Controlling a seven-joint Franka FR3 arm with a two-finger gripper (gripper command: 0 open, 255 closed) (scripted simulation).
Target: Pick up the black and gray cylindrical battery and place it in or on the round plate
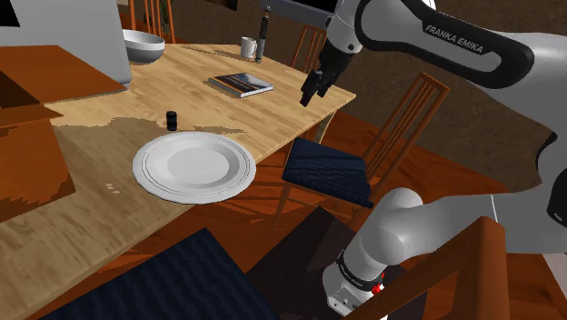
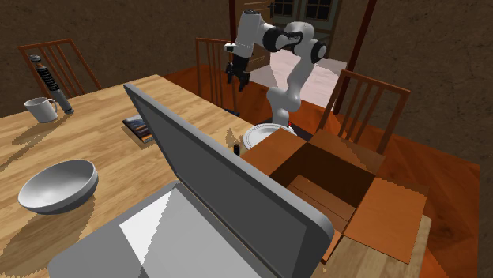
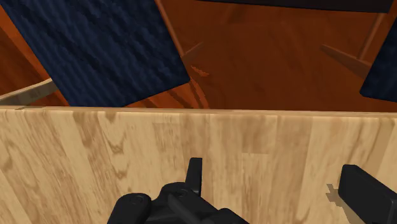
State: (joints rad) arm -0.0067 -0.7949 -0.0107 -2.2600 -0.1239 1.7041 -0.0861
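As the empty claw (image 1: 309, 98) gapes, a book (image 1: 241, 84) lies off to one side of it and the battery (image 1: 171, 118).

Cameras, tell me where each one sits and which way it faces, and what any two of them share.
Shoulder view: beside the stand, looking down over the table at the plate and battery; the arm and gripper show.
Second exterior view: across the table behind a laptop, facing the whole arm.
Wrist view: on the hand, looking down at the table edge and a blue chair cushion; its open fingers show.
Shared: shoulder and second exterior views both show plate, battery and mug.
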